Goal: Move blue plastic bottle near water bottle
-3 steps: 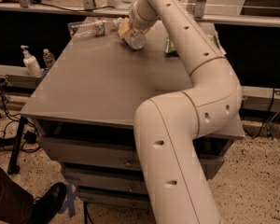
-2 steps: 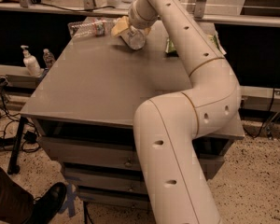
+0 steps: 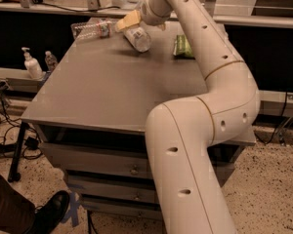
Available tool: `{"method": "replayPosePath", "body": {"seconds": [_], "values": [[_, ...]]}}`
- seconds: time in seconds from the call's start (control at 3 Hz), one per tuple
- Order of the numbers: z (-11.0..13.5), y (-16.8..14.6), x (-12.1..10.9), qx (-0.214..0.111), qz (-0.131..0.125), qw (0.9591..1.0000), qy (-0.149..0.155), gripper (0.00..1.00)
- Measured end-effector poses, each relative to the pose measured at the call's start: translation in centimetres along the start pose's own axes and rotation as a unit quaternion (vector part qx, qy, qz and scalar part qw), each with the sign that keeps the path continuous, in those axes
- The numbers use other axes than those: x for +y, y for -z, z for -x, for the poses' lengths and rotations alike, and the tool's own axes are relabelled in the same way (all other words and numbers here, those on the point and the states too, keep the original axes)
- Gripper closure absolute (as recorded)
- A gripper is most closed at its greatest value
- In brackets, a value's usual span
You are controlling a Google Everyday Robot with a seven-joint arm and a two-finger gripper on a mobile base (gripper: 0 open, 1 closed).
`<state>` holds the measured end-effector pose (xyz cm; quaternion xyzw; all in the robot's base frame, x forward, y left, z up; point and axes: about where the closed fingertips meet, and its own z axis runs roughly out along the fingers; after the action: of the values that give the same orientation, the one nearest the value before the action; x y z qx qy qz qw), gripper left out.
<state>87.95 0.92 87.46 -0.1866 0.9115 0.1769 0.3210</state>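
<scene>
At the table's (image 3: 112, 91) far edge, the gripper's (image 3: 135, 25) jaws were open by the tilted blue bottle (image 3: 137, 38); the water bottle (image 3: 90, 29) lay near, leftward, on its side.

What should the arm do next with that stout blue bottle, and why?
Probably leave it there and move the gripper away, as it is already near the water bottle. The gripper is at the upper end of the blue plastic bottle, which is tilted near the far edge of the table, and the two bottles almost touch.
</scene>
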Motion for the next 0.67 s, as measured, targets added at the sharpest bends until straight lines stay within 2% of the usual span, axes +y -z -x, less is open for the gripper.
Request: {"method": "replayPosePath", "body": {"seconds": [0.33, 0.67], "values": [[1.1, 4.1, -2.3, -0.032, -0.011, 0.9994, 0.007, 0.0], [1.6, 11.0, -4.3, -0.076, 0.002, 0.9966, 0.03, 0.0]]}}
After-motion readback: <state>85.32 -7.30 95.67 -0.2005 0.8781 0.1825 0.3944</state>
